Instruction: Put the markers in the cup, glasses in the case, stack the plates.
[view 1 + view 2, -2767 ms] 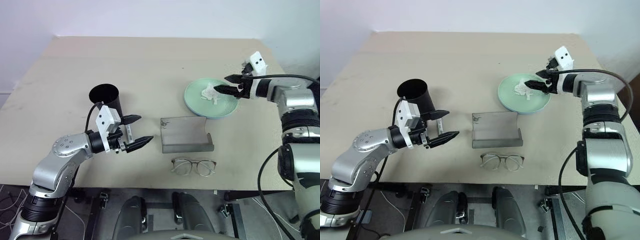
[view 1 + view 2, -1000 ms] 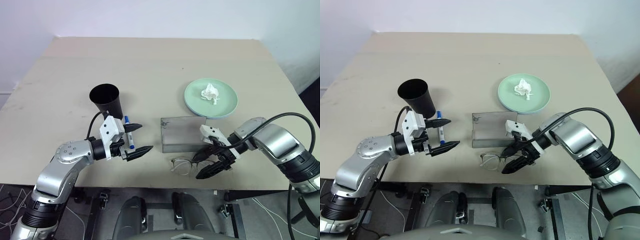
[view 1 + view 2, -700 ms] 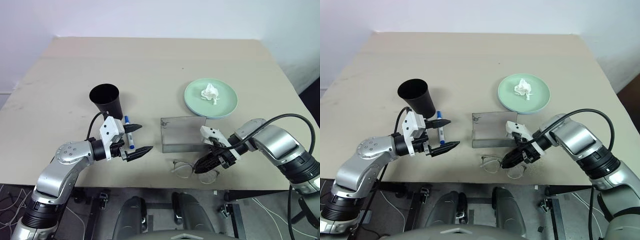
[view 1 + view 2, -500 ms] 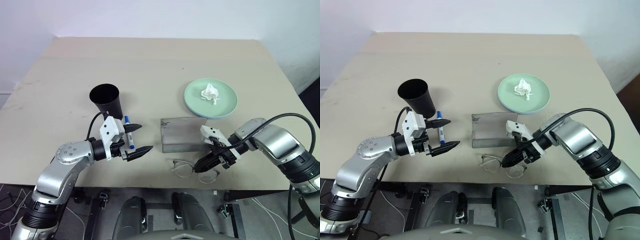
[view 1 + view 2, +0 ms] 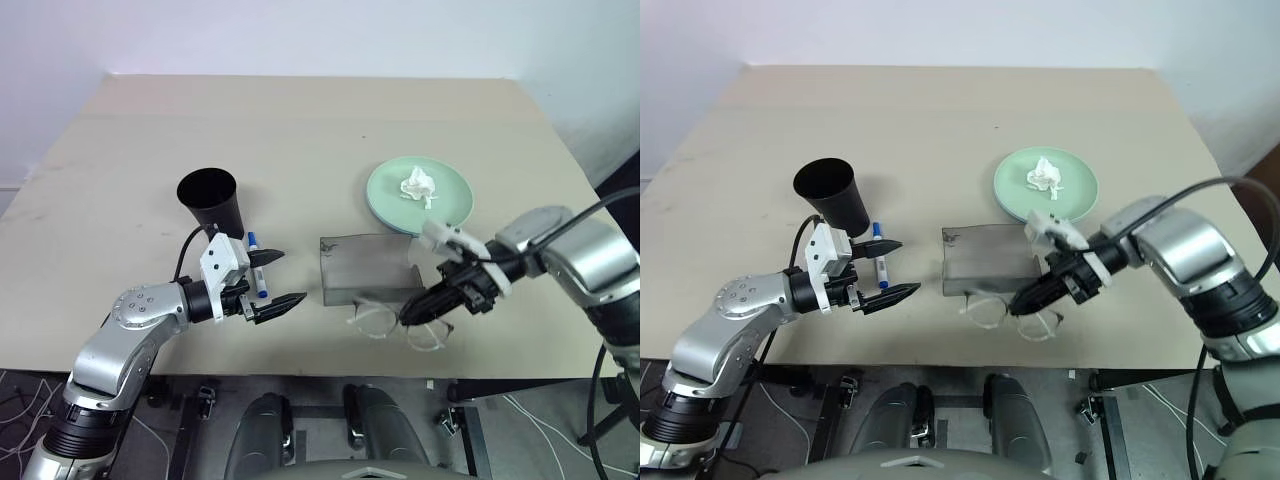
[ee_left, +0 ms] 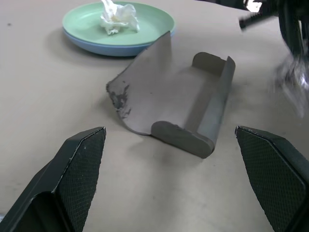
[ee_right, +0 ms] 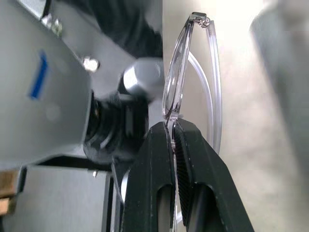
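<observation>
Now that its jaws have pinched shut on the glasses (image 5: 400,322), the right claw (image 5: 408,317) has lifted them off the bench (image 5: 300,130), just in front of the open case (image 5: 368,268); a second ago they lay flat. Casing them looks next. Across from it, the left claw (image 5: 276,277) stays wide open and empty beside the blue marker (image 5: 256,266) and cup (image 5: 212,199). Both plates (image 5: 420,197) sit stacked already, tissue (image 5: 418,185) on top.
</observation>
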Robot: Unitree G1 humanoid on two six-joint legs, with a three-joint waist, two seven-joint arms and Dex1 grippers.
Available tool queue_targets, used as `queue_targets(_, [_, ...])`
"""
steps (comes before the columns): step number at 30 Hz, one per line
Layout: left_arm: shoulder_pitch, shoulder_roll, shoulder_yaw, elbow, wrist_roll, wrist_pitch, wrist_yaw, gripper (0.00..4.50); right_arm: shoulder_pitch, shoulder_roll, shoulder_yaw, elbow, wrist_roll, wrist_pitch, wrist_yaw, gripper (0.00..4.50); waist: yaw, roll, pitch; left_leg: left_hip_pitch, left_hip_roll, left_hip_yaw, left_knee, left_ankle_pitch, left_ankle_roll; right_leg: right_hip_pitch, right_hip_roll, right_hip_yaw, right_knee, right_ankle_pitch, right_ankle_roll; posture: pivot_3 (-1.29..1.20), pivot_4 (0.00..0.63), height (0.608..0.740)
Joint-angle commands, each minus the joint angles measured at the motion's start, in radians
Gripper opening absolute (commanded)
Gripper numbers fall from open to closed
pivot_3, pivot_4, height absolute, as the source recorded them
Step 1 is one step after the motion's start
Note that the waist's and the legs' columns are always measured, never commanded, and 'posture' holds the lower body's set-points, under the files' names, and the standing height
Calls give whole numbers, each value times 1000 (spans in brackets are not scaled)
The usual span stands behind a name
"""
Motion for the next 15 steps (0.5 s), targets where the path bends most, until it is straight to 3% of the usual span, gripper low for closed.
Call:
queue_targets(1, [3,7,28,-38,-25,5,1,4500,-84,38,-39,91,-10,-21,-17,20,3,0,0,0,0,0,0,0,0,0,0,0,0,0,0,0,150,701])
queue_targets(15, [105,70,142,-113,-116,64,-7,4500,-322,225,165,642,-251,-522,22,20,0,0,0,-3,-1,1,0,0,0,-2,0,0,0,0,0,0,150,701])
